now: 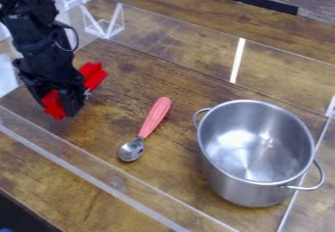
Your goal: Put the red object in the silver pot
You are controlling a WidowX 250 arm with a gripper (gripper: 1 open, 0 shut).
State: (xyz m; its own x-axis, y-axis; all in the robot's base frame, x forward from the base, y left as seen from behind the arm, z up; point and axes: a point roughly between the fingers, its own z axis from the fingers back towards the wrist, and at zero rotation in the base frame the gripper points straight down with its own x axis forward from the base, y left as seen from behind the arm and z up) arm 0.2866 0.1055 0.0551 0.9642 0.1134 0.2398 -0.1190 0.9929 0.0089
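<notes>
Pickup step: the gripper (61, 97), pointing down at the table's far left, appears clamped across the red block (72, 89); next, a lift and carry rightward past the spoon (147, 126) to the empty silver pot (258, 150).

No text, label, brand, number or sign can be read anywhere in the camera view. The silver pot (257, 151), the spoon (145, 128) and the red object (72, 87) look plain, though the picture is small and soft, so any fine print might be lost.
</notes>
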